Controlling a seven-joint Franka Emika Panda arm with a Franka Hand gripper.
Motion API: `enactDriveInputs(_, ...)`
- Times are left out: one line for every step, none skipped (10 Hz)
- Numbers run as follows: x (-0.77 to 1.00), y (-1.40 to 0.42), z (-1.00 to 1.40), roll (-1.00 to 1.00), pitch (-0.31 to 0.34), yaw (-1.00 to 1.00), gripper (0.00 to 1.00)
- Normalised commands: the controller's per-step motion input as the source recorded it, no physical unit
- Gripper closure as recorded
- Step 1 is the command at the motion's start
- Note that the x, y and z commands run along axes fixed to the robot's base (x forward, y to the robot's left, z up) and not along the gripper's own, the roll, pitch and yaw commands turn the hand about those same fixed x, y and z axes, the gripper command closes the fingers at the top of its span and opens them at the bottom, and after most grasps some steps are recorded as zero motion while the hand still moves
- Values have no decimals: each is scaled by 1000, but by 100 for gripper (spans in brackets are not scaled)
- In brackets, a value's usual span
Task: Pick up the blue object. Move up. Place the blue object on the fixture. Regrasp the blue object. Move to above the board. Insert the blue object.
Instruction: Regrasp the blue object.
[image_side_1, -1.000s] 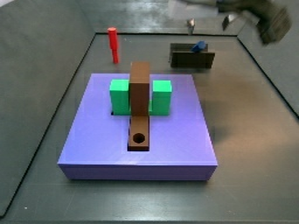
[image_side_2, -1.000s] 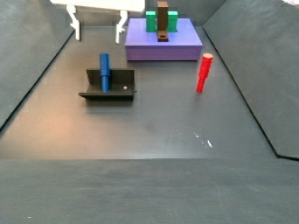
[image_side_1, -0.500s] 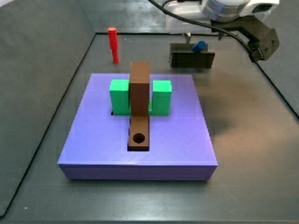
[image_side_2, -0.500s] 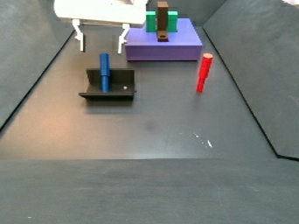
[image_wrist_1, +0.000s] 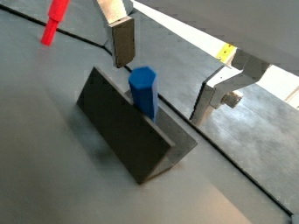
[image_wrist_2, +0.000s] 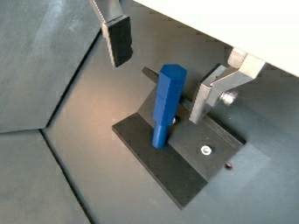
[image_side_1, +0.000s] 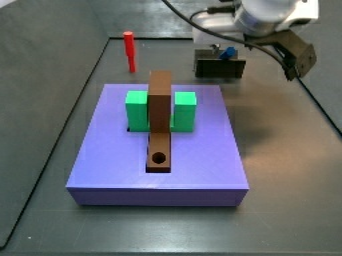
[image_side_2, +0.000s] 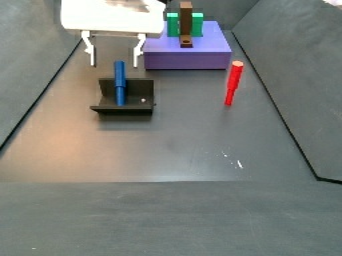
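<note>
The blue object (image_side_2: 119, 82) is a short blue peg leaning in the fixture (image_side_2: 124, 104), a small dark holder on the floor. Both wrist views show it against the fixture's back wall (image_wrist_1: 122, 129), blue object (image_wrist_2: 170, 107) between the two fingers' lines. My gripper (image_side_2: 115, 56) hangs open just above it, one finger (image_wrist_2: 117, 39) on each side, fingertips about level with the peg's top and not touching it. The board (image_side_1: 160, 150) is the purple slab with green blocks (image_side_1: 136, 110) and a brown bar (image_side_1: 159, 120) with a round hole.
A red peg (image_side_2: 234, 83) stands upright on the floor between the fixture and the side wall, also in a side view as the red peg (image_side_1: 130, 50) behind the board. Dark walls ring the floor.
My gripper has come down a little over the fixture, to straddling the blue peg's top. The peg, fixture and board have not moved.
</note>
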Motion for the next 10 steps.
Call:
enactDriveInputs(163, -103, -171, 266, 171, 0, 0)
enactDriveInputs(117, -103, -197, 249, 151, 0, 0)
enactDriveInputs(49, -40, -169, 226, 134, -9, 0)
enactDriveInputs(26, 0, -94, 154, 120, 0, 0)
enactDriveInputs(23, 29, 0, 0, 114, 0, 0)
enactDriveInputs(0, 54, 0, 0, 46, 0, 0)
enactDriveInputs(0, 0, 0, 29, 23, 0, 0)
enactDriveInputs(0, 0, -11, 0, 6, 0, 0)
enactDriveInputs(3, 0, 0, 0, 14, 0, 0)
enactDriveInputs(0, 0, 0, 0, 0, 0, 0)
